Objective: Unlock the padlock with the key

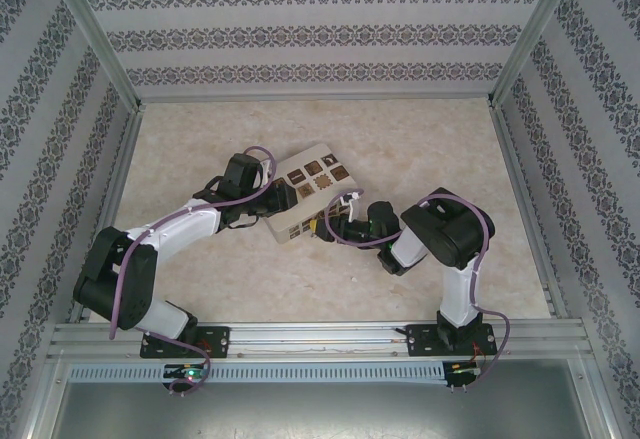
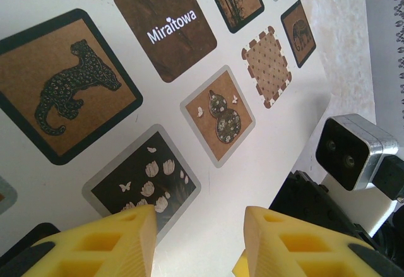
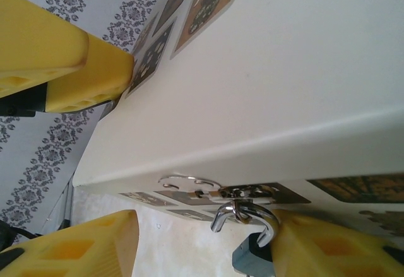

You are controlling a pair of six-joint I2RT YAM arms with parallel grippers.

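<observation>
Padlock (image 3: 247, 259) on hasp (image 3: 243, 193) at box (image 3: 265, 81) edge

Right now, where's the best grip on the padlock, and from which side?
I'd grip the padlock by its body, not its shackle: the shackle is thin, curved and hooked through the hasp on the cream box. Come from the side facing away from the box wall, where the body hangs clear. Little of the body shows.

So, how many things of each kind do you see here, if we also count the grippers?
Box: 1
Padlock: 1
Grippers: 2, the left gripper and the right gripper
Total: 4
</observation>
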